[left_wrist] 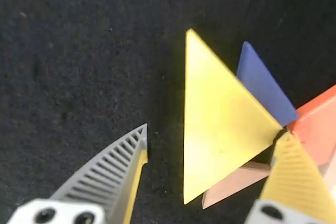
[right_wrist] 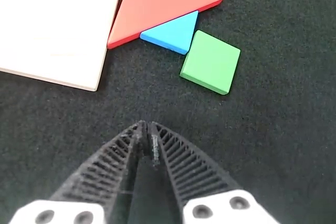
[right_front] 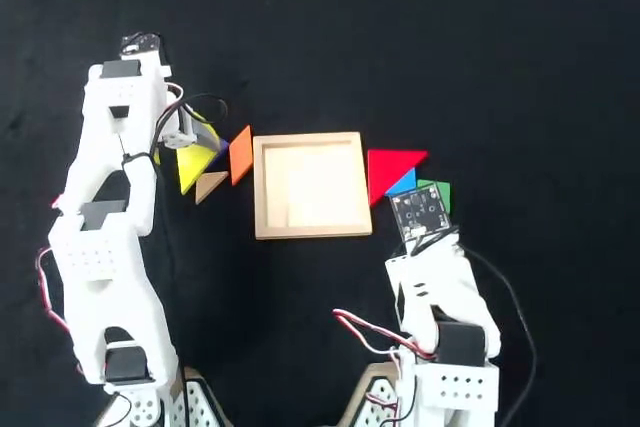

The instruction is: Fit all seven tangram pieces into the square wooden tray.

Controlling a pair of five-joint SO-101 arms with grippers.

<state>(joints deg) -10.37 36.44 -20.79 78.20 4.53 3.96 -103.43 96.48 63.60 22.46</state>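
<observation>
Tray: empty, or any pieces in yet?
Empty. The wooden tray is bare inside; the red triangle and yellow triangle lie outside it with the others.

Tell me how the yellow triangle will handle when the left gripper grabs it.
Probably stiff: the yellow triangle looks like a flat, thick-edged slab, unlikely to bend. Its smooth faces and tapering sides may let it slip out of the open left gripper. One corner seems to lie over the tan piece, so it may rock when pushed.
</observation>
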